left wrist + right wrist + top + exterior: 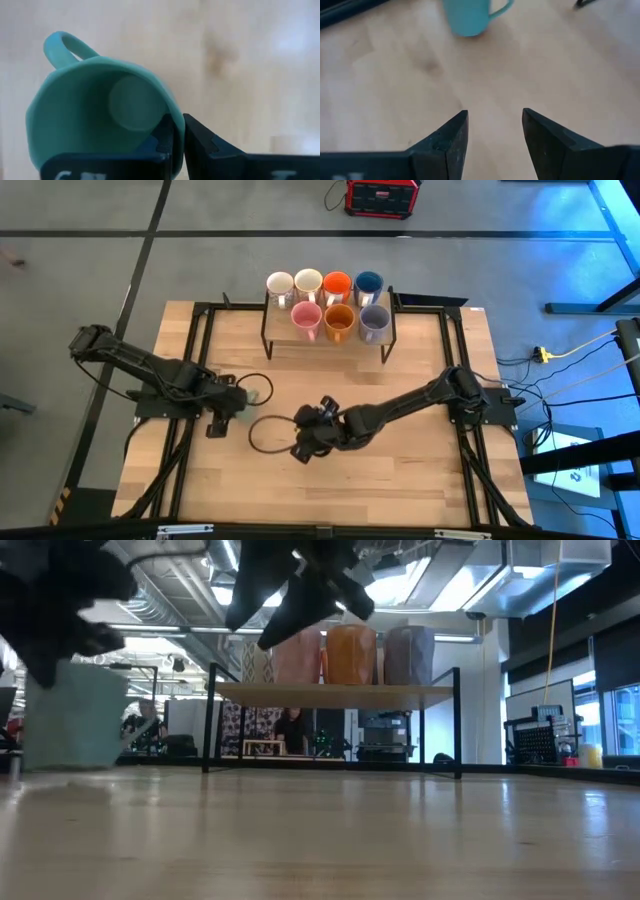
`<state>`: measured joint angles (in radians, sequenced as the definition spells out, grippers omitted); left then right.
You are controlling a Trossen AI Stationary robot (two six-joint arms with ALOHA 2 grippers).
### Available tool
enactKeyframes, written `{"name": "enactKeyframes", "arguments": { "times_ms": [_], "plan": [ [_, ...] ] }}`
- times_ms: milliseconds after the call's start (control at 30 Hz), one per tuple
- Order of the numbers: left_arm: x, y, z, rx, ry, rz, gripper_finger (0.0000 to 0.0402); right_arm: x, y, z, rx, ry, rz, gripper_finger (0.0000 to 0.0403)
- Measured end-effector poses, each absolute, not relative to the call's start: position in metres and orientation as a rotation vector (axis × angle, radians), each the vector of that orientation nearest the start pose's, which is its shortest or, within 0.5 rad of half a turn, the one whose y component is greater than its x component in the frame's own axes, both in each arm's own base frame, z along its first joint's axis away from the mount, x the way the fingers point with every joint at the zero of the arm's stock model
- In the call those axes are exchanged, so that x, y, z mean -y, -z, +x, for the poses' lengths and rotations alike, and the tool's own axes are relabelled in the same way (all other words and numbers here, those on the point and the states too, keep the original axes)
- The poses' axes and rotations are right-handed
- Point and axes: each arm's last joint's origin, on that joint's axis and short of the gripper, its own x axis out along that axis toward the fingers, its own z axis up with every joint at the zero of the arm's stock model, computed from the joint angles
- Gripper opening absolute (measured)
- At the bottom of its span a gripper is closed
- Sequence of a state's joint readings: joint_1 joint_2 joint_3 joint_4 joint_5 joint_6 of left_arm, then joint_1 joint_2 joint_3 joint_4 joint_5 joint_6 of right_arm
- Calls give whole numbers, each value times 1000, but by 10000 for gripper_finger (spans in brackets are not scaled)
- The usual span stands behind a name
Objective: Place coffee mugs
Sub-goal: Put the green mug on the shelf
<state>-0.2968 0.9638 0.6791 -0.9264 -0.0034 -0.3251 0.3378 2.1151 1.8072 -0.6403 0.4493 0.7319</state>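
A: Why is the left gripper (178, 145) clamped on the pale green mug's (100, 115) rim?
B: One finger inside, one outside, ready to carry it from the bench's (420, 470) left side toward the rack (330, 330); the right gripper (495, 130) waits open mid-bench

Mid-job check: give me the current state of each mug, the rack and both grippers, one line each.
pale green mug: upright just off the table, rim pinched.
left gripper: shut on the pale green mug's wall.
right gripper: open, empty, over bare table.
seven mugs: on the rack, two rows.
rack: standing at the table's far edge.
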Motion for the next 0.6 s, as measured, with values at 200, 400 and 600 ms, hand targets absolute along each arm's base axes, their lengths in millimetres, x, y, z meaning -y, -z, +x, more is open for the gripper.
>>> {"name": "enactKeyframes", "arguments": {
  "times_ms": [200, 400, 600],
  "plan": [
    [63, -221, 168, -1090, 335, 69, 16, -171, -209, 429, -765, 364, 379, 172],
    [81, -206, 187, -1105, 463, 333, 17, -193, -184, 413, -719, 357, 395, 172],
    [101, -201, 209, -1086, 608, 648, 18, -202, -171, 407, -611, 368, 398, 172]
  ]
}}
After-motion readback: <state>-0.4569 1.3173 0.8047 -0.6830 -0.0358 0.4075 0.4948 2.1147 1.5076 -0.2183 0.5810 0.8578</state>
